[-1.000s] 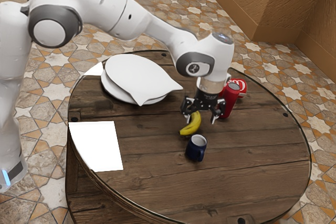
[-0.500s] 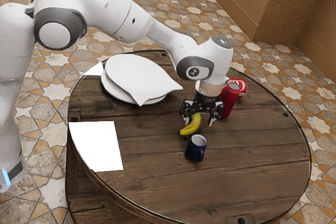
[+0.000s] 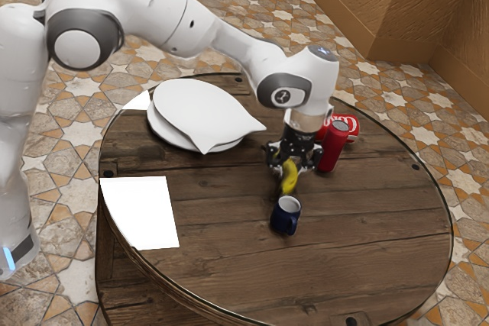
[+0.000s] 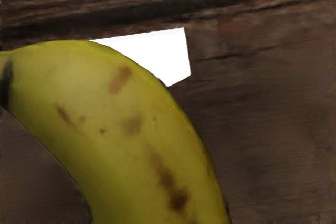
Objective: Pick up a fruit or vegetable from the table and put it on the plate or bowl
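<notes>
1. You are working over a round, dark plank-wood table (image 3: 367,219); the smooth white plate (image 3: 191,112) is waiting well aside from your black gripper (image 3: 291,163), fruit not yet on it.
2. Its fingers are clamping the curved, brown-flecked yellow banana (image 3: 289,179), hanging just beneath them; carrying and releasing are remaining.

Brown-spotted yellow banana (image 3: 289,179) hangs nearly upright.

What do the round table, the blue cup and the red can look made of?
Table: dark wood planks, matte, with visible grain and seams. Cup: probably glazed ceramic, from its smooth dark blue surface. Can: perhaps painted metal, smooth red; uncertain.
</notes>
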